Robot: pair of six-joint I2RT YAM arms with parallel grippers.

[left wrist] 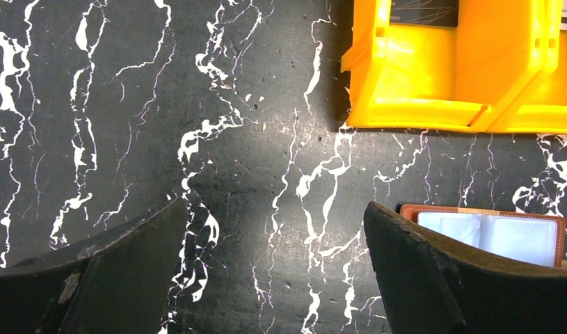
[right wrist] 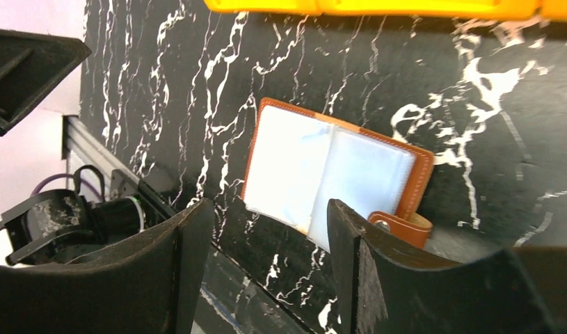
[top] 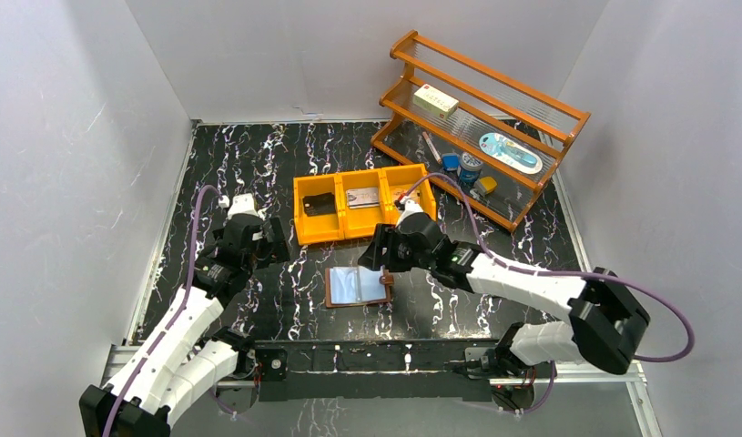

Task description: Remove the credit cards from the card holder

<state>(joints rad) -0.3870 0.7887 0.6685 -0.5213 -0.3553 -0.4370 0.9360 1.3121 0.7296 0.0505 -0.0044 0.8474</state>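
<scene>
The card holder (top: 358,286) lies open on the black marble table, a brown leather wallet with pale clear sleeves facing up; no card shows in the sleeves. In the right wrist view the card holder (right wrist: 336,170) lies just beyond my fingers, its snap tab (right wrist: 400,227) at the near right. A dark card (top: 320,204) lies in the orange bin's left compartment and a silvery-grey card (top: 362,197) in the middle one. My right gripper (top: 379,255) (right wrist: 268,209) is open and empty above the wallet's near side. My left gripper (top: 274,244) (left wrist: 275,212) is open and empty over bare table, left of the wallet (left wrist: 490,235).
The orange three-compartment bin (top: 299,211) stands just behind the wallet and also shows in the left wrist view (left wrist: 433,90). An orange wooden rack (top: 494,109) with small items stands at the back right. White walls enclose the table.
</scene>
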